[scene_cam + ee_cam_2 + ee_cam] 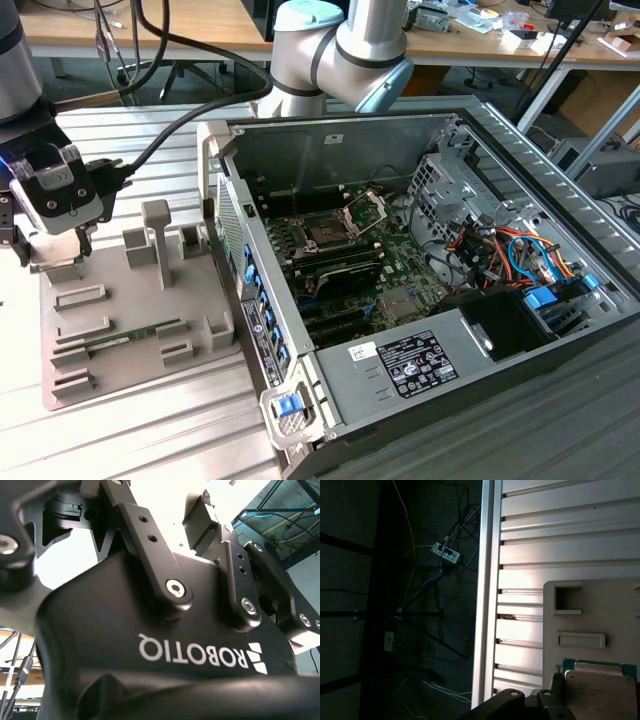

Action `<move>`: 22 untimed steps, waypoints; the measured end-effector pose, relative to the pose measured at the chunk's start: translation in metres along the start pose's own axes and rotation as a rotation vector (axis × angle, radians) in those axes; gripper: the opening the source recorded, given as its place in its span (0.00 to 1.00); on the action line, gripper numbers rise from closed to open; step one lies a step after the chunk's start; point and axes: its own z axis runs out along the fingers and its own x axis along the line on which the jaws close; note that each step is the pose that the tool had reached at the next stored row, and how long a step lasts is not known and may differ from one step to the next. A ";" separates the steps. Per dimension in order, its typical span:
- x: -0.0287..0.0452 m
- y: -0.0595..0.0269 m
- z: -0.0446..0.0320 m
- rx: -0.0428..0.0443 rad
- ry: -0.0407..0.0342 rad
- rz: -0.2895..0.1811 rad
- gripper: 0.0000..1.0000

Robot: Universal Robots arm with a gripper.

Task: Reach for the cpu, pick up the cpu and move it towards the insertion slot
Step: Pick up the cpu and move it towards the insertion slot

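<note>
Exterior view: the gripper [55, 245] hangs over the grey fixture tray [150, 375], its tip hard to make out. The insertion slot [326, 233] sits well apart, inside the open case [520, 160].

Second wrist view: the gripper's black body is seen close up; I cannot tell how far open it is.

First wrist view: the cpu [600, 690], cut off at the frame edge, is between the gripper's fingers, above the tray.

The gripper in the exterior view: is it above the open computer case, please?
No, the gripper hangs over the grey tray at the exterior view's left, well apart from the computer case.

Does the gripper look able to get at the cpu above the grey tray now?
Yes: the gripper already has the cpu between its fingers, above the tray.
</note>
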 end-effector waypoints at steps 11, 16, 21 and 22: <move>-0.0009 0.0002 -0.0052 -0.0001 0.0005 0.000 0.55; -0.0013 0.0003 -0.0076 -0.0001 0.0008 0.000 0.55; -0.0017 0.0004 -0.0099 -0.0001 0.0009 0.000 0.55; -0.0018 0.0004 -0.0103 -0.0002 0.0010 0.000 0.55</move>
